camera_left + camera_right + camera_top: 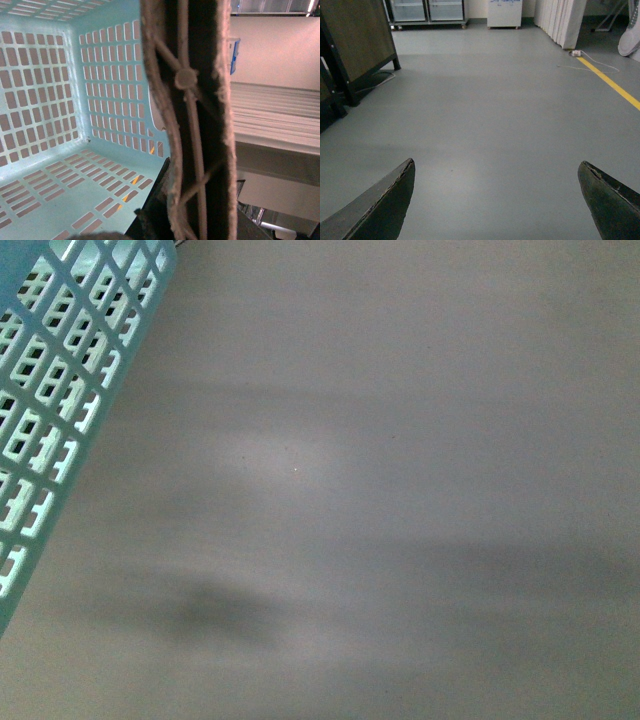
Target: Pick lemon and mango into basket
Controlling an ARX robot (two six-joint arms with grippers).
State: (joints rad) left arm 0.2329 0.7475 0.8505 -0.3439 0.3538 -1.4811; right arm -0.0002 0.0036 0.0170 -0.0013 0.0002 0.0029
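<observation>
Basket (62, 390) at ten o'clock in front view; its brown handle (195, 125) close against left gripper (152, 212), grip unclear; right gripper (495, 200) spread open, empty, above grey floor (495, 100).

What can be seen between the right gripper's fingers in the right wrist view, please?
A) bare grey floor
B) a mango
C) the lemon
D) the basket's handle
A: the right gripper stands open and holds nothing, with only bare grey floor showing between its fingers.
</observation>
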